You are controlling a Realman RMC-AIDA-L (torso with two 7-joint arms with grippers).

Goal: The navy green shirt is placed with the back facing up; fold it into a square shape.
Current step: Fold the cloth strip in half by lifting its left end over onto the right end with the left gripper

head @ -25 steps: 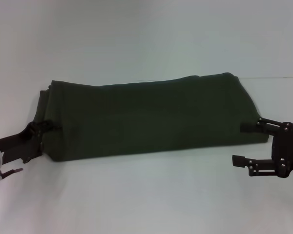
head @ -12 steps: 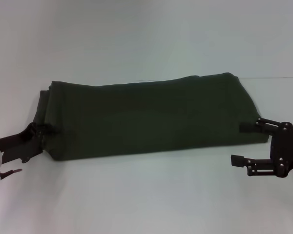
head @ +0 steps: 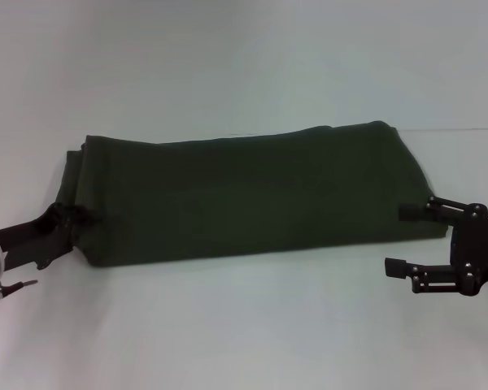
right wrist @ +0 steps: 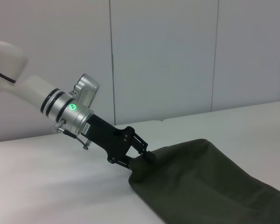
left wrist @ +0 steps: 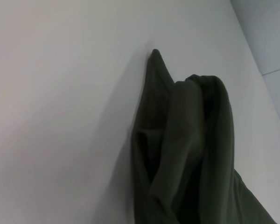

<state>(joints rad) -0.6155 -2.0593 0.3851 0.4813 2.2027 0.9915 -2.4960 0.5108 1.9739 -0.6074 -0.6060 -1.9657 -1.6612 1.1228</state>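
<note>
Left gripper (head: 75, 218) closing on navy green shirt (head: 244, 195) left end; right gripper (head: 407, 238) spread beside right end; shirt lies as long band on table (head: 244, 65); next: right grasp, then end-to-end fold.

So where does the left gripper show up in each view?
Head view: left gripper at the lower left edge, at the shirt's left end.
Left wrist view: not visible; only the shirt's bunched end.
Right wrist view: mid-frame, at the shirt's end.
Shared landmark: that shirt end.
</note>
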